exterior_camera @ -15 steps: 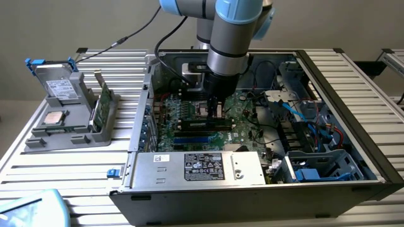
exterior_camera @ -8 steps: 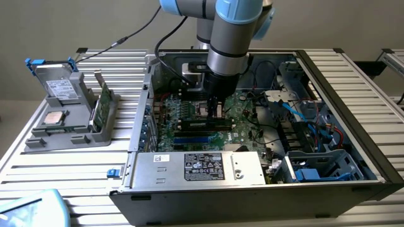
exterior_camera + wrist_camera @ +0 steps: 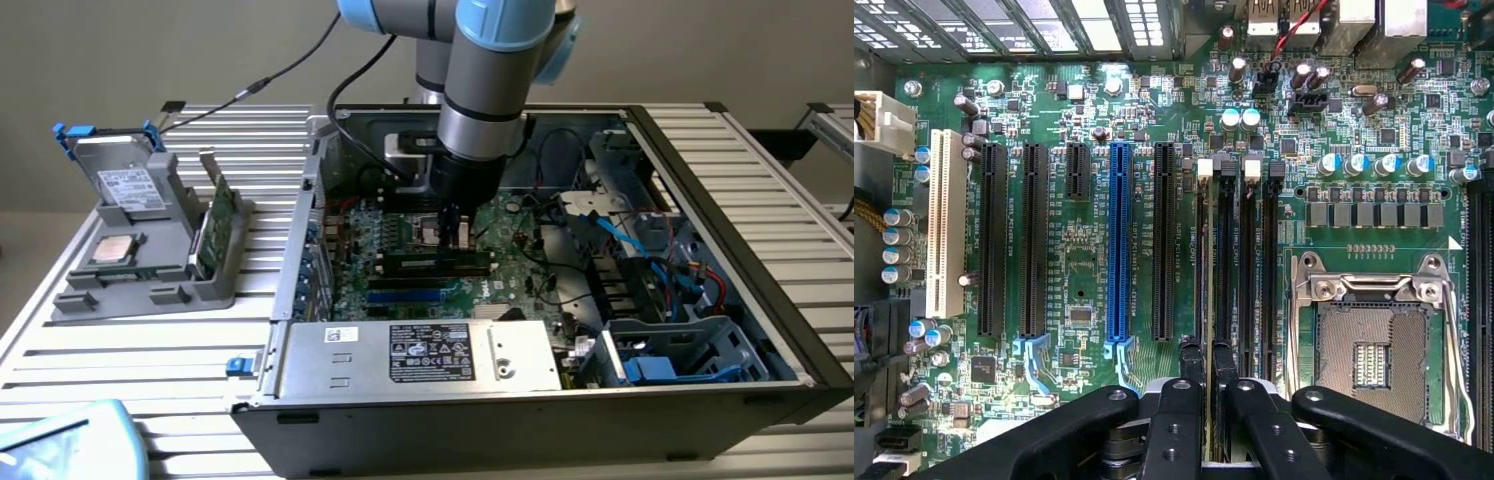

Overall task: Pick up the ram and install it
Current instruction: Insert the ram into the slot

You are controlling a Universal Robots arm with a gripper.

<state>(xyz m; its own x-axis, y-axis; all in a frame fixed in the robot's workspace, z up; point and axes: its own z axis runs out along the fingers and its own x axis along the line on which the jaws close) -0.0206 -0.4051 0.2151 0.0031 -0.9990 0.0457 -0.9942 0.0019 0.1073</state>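
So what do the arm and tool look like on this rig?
Arm: grey metal cylindrical links with light-blue joint caps. A black cable runs off it toward the exterior view's left. Tool: all black, with two narrow fingers on glossy curved linkages with round pivot bolts. I can make out no markings.

Slatted metal table (image 3: 134,360) carries an open computer case (image 3: 534,430) and grey parts holder (image 3: 140,290).
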